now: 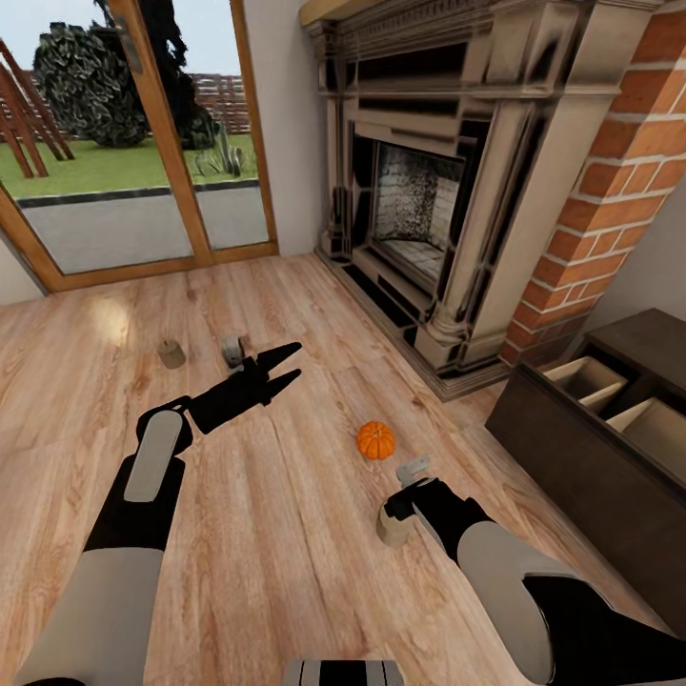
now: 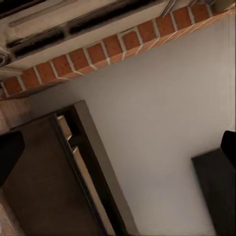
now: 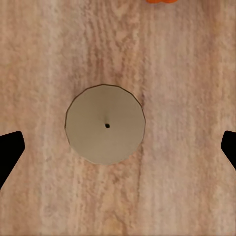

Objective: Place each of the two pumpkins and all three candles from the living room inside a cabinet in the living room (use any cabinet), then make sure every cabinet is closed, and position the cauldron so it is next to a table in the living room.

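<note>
An orange pumpkin point(image 1: 375, 440) sits on the wood floor near the hearth, its edge showing in the right wrist view point(image 3: 162, 1). Two stubby candles stand on the floor: one point(image 1: 171, 353) at the left, the other point(image 1: 393, 527) under my right gripper point(image 1: 400, 500). Seen from above, that candle's round top point(image 3: 105, 124) lies between the open right gripper point(image 3: 118, 150) fingertips, not touched. My left gripper point(image 1: 291, 365) hangs open and empty to the right of the left candle. The dark-brown cabinet point(image 1: 581, 457) has a drawer point(image 1: 591, 378) pulled open. The cauldron is out of view.
A stone fireplace point(image 1: 438, 200) with a brick column point(image 1: 610, 191) stands behind the pumpkin. Glass doors point(image 1: 133, 143) open to a garden at the back left. In the left wrist view, the open left gripper point(image 2: 118, 150) faces the cabinet point(image 2: 93, 167) and a pale wall.
</note>
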Robot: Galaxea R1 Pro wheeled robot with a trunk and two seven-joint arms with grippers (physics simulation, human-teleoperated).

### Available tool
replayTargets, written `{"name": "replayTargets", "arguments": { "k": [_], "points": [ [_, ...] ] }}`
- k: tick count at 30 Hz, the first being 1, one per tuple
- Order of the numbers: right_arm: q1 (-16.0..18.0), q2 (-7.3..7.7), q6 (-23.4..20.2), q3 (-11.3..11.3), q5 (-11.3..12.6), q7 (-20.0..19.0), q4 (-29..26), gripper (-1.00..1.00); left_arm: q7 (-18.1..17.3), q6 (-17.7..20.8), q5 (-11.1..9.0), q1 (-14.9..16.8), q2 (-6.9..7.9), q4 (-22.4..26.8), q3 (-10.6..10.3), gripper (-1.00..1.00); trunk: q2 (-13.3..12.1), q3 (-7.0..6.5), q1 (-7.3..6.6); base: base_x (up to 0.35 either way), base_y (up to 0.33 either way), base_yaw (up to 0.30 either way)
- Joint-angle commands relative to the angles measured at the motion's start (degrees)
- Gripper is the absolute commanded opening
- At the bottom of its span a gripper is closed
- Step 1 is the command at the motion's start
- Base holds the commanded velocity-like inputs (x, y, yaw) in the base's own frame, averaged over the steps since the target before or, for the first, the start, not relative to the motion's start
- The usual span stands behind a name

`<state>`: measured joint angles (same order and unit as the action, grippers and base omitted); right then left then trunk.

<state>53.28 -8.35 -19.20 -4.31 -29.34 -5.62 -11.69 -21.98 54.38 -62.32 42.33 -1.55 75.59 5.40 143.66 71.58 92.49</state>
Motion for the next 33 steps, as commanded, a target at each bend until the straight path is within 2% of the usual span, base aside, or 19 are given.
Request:
{"name": "replayTargets", "arguments": {
  "k": [1,3,8,23,29,33],
  "points": [
    [0.0,0.00,0.0,0.0,0.0,0.0,0.0,1.00,-1.5,0.0,0.1,-0.1,0.08,-0.1,0.0,1.00,0.0,0.00,0.00,0.000,0.000,0.000],
    [0.0,0.00,0.0,0.0,0.0,0.0,0.0,1.00,-4.4,-0.1,0.2,-0.3,0.22,-0.3,0.0,1.00,0.0,0.00,0.00,0.000,0.000,0.000],
    [0.0,-0.08,0.0,0.0,0.0,0.0,0.0,1.00,-7.6,-0.1,0.6,-0.5,0.36,-0.7,0.0,1.00,0.0,0.00,0.00,0.001,0.022,0.000],
    [0.0,-0.05,0.0,0.0,0.0,0.1,0.0,1.00,-8.2,-0.2,0.4,-0.5,0.40,-0.9,-0.7,1.00,0.0,0.00,0.00,0.051,0.068,0.000],
    [0.0,0.31,-0.1,0.1,0.0,0.7,-0.1,1.00,-8.3,-0.1,0.2,-0.5,0.32,-0.9,-0.8,1.00,0.1,1.33,0.15,0.000,0.000,0.000],
    [0.0,0.37,-0.1,0.1,0.0,0.9,-0.1,1.00,-8.3,-0.1,0.2,-0.5,0.32,-0.9,-0.8,1.00,0.1,1.33,0.15,0.000,0.000,0.000]
  ]
}}
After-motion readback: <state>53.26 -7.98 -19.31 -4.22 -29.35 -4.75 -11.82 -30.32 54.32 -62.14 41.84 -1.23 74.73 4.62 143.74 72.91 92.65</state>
